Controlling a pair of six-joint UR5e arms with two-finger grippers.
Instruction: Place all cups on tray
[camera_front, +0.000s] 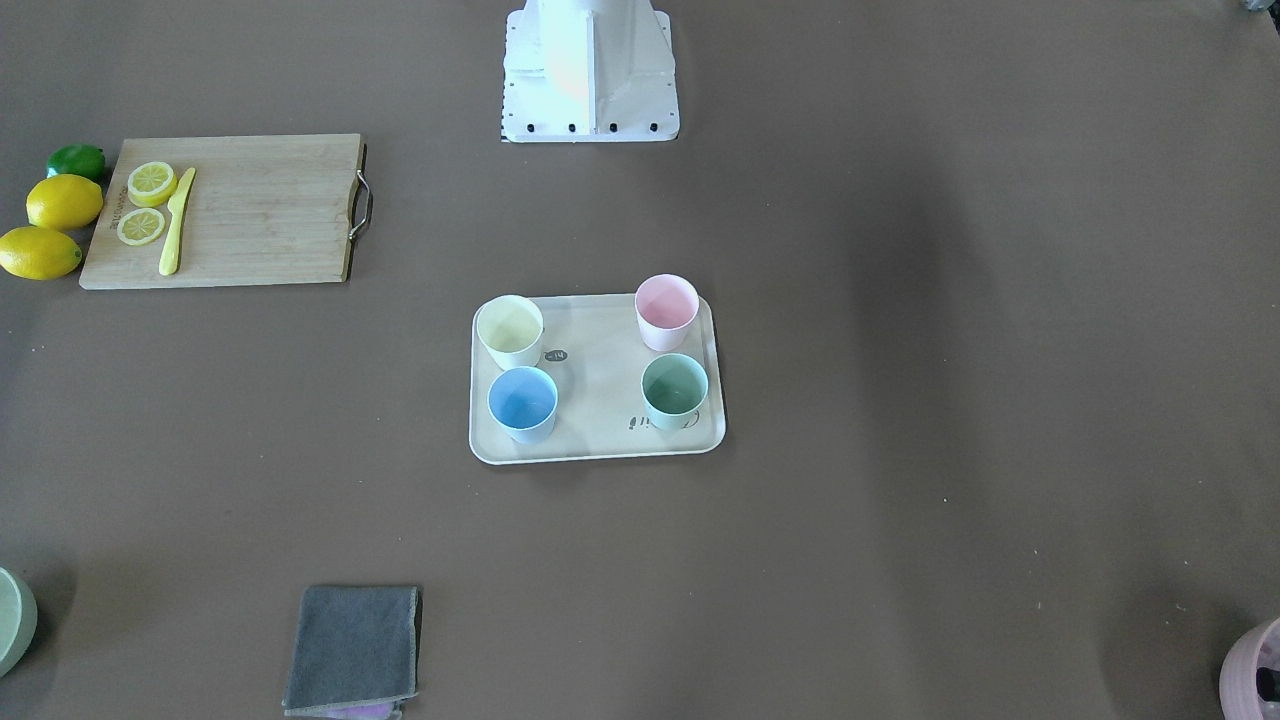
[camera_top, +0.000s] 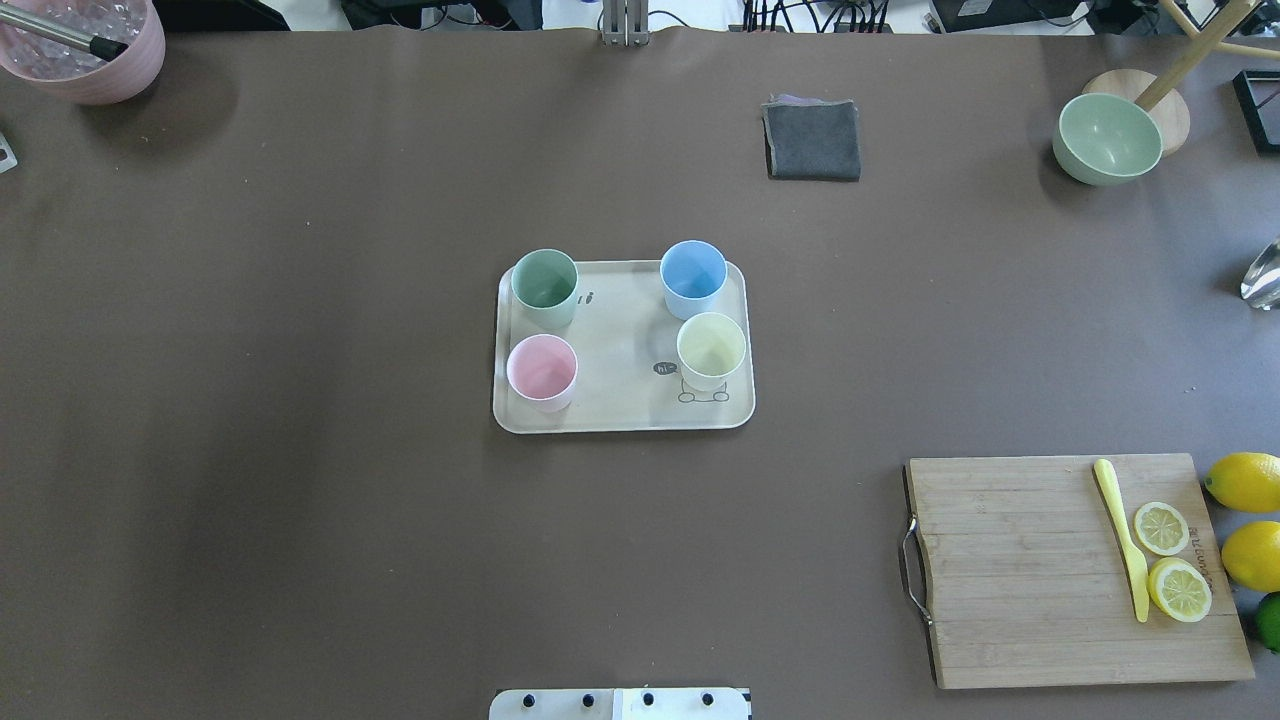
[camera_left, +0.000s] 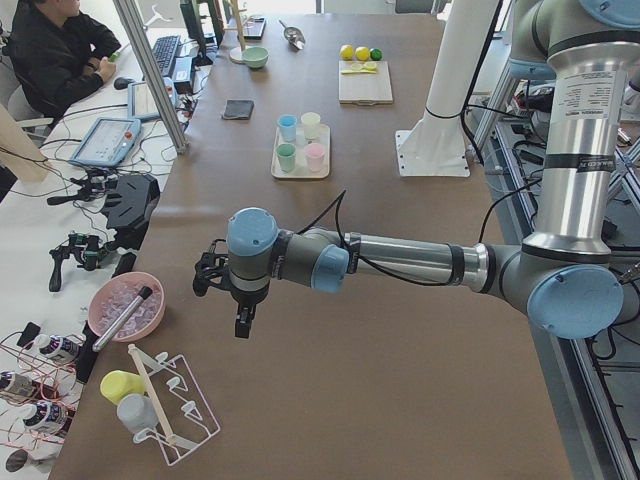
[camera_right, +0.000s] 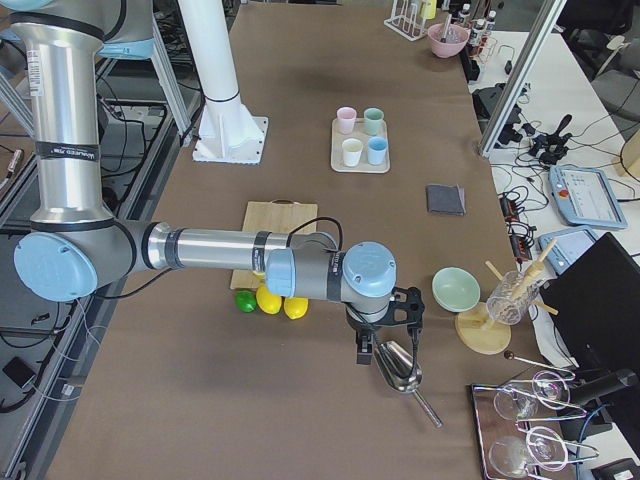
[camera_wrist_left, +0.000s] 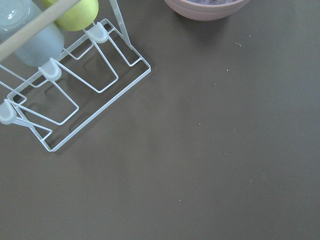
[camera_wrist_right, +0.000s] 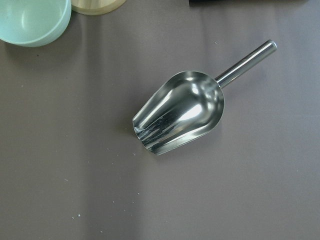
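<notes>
Blue cup (camera_top: 693, 272), yellow cup (camera_top: 711, 345), pink cup (camera_top: 542, 366) and green cup (camera_top: 544, 279) stand upright and apart on the tray (camera_top: 620, 345), mid-table. Task looks done. Left pincer (camera_left: 222, 302) and right pincer (camera_right: 388, 338) hang over opposite table ends, clear of the tray. Cannot tell if either is spread or pressed together.

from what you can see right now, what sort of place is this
Most likely a robotics lab staged for kitchen tasks: a seated operator, a teach pendant, and props like a tray of cups and a cutting board.
</notes>
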